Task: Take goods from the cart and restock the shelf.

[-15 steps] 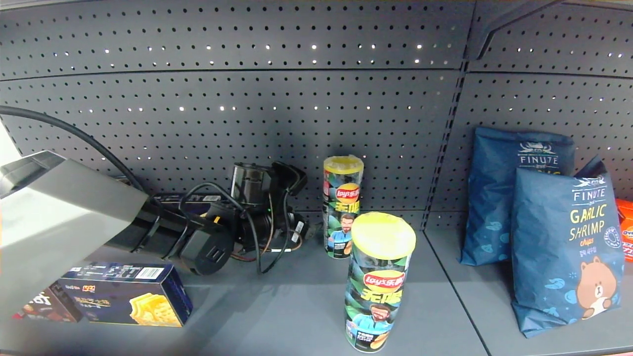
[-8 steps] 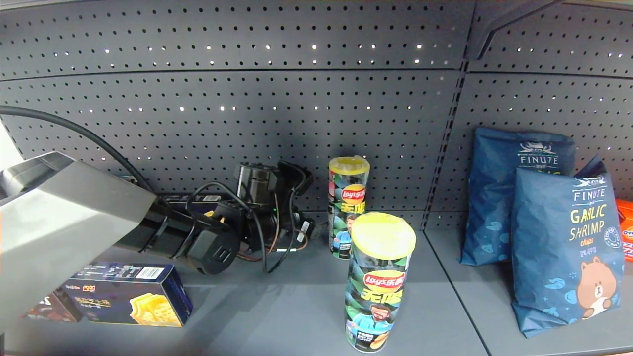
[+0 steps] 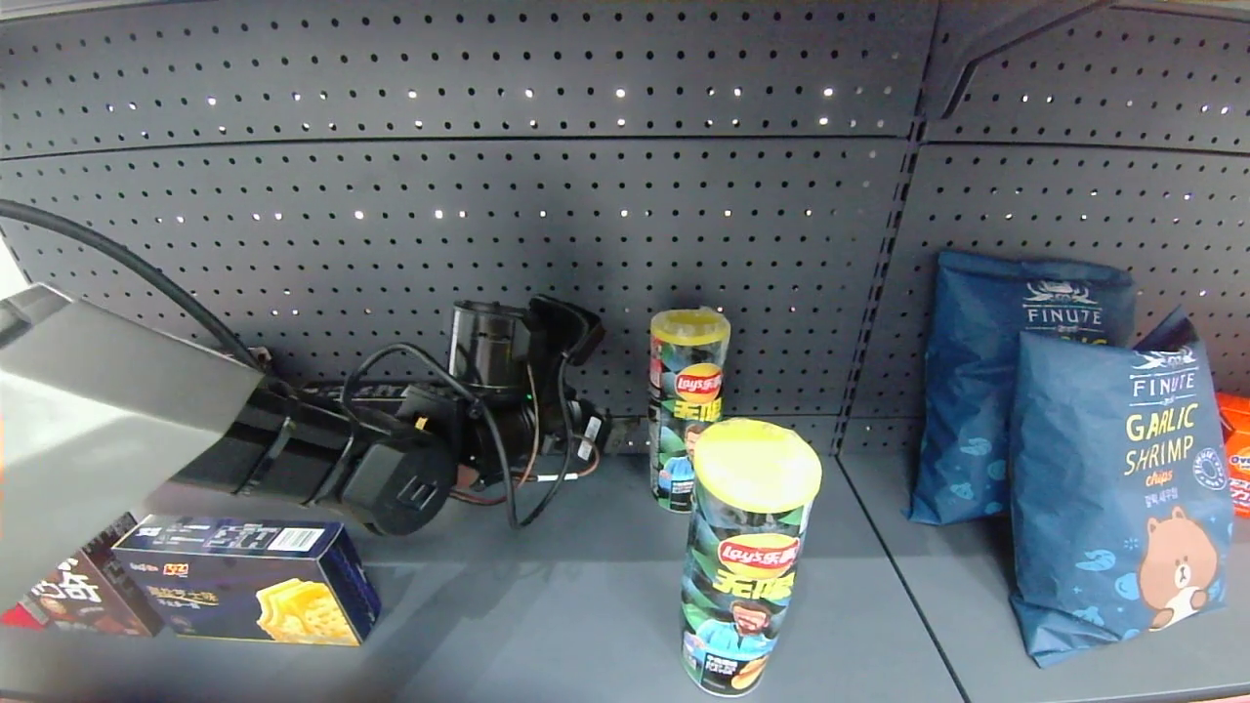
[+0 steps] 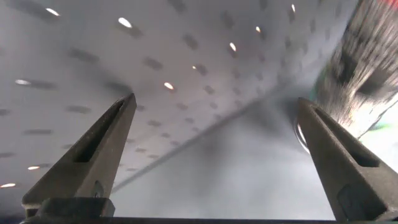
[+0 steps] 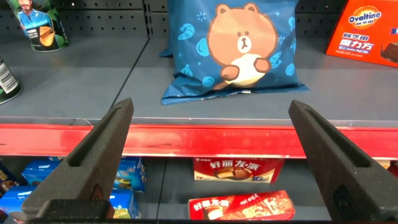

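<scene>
- The rear can stands upright at the back of the shelf, behind the front can; both have green picture labels and yellow lids
- The left gripper sits just beside the rear can, fingers spread and empty
- The right gripper, fingers apart and empty, faces a bear-printed blue bag
</scene>
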Robot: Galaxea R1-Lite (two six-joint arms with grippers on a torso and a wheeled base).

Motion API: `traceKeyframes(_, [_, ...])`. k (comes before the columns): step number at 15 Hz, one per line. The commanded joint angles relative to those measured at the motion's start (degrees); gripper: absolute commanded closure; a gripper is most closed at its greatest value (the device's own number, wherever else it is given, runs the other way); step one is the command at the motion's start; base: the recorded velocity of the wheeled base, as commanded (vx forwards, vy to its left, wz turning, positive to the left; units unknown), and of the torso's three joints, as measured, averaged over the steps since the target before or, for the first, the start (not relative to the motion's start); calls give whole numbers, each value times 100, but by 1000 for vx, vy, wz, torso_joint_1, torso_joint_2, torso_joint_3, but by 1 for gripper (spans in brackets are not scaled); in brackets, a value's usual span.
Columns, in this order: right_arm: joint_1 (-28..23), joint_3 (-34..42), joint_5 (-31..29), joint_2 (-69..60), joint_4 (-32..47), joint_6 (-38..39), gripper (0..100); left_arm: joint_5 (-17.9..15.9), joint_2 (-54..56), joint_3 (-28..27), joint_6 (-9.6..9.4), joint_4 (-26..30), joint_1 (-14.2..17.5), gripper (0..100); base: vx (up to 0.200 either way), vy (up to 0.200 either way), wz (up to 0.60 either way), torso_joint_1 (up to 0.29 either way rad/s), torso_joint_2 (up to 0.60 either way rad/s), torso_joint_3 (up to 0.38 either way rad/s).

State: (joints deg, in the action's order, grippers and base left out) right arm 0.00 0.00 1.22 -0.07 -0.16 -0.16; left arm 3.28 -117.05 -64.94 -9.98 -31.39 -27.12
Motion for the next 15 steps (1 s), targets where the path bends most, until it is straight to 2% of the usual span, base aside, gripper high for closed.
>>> traceKeyframes(1, [0,0,1,7,-2,-2,0,120,631,78,-4,1,14,0,0,0,0,0,0,0])
traceKeyframes(4, [0,0,1,7,-2,-2,0,208,1326,421,-39,45,5,0,0,0,0,0,0,0])
traceKeyframes(7, [0,0,1,7,-2,-2,0,349,1923,799,-47,63,155,0,0,0,0,0,0,0])
traceKeyframes(8, [0,0,1,7,-2,-2,0,340,2433,1133,-65,89,225,0,0,0,0,0,0,0])
traceKeyframes(10, [0,0,1,7,-2,-2,0,349,3057,1414,-56,379,225,0,0,0,0,0,0,0])
traceKeyframes(13, [0,0,1,7,-2,-2,0,349,4182,1888,-47,1144,225,0,0,0,0,0,0,0])
traceKeyframes(15, [0,0,1,7,-2,-2,0,358,4542,2381,-65,1144,216,0,0,0,0,0,0,0])
